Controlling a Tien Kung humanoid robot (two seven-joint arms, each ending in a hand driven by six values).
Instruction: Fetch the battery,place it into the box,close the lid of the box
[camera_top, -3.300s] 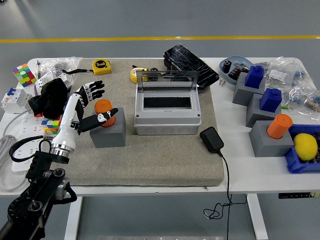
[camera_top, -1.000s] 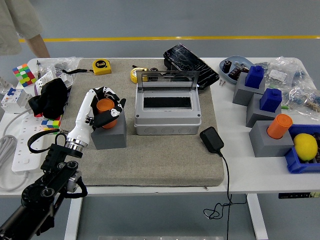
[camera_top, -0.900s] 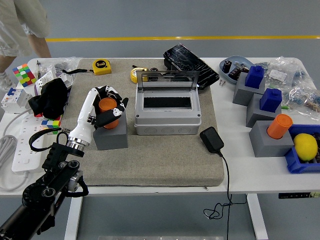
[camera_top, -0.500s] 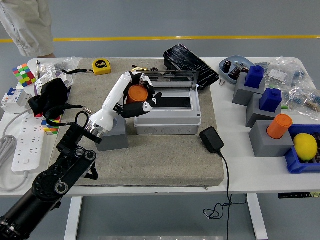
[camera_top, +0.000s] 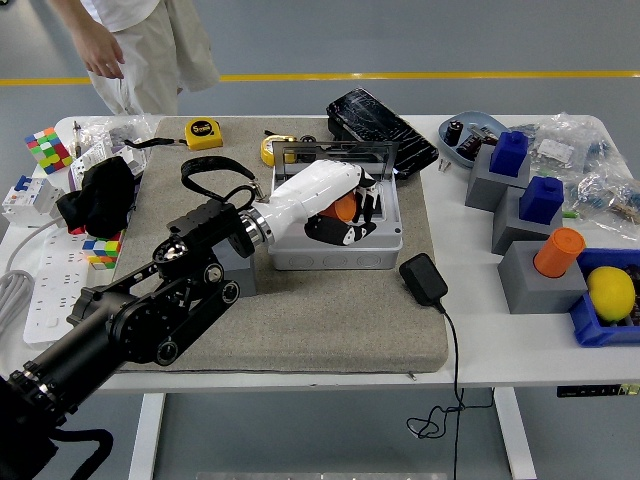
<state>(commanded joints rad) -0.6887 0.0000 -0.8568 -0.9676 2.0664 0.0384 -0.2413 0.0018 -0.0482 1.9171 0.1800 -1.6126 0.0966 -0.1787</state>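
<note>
The robot's left hand (camera_top: 345, 212), white-shelled with black fingers, reaches from the left over the open grey box (camera_top: 336, 235) at the middle of the bench (camera_top: 480, 330), its fingers curled around the orange battery (camera_top: 344, 207). The battery sits in that grip just above the box's dark opening, with the clear lid (camera_top: 335, 155) standing upright at the box's far edge. The black arm stretches across the grey mat (camera_top: 330, 320) and hides most of the grey block (camera_top: 240, 272) to the left of the box. A black charger (camera_top: 424, 279) lies on the mat's right edge, its cord trailing off the bench's near side. At the right, 3 grey blocks carry 2 blue pieces (camera_top: 510, 152) and 1 orange cylinder (camera_top: 557, 252); a yellow lemon (camera_top: 611, 293) rests in a blue tray (camera_top: 590, 328). A yellow tape measure (camera_top: 204, 131) and a colour cube (camera_top: 43, 149) lie on the far left side. A person (camera_top: 140, 50) stands beyond the bench's far left corner, 1 hand hanging loose.
</note>
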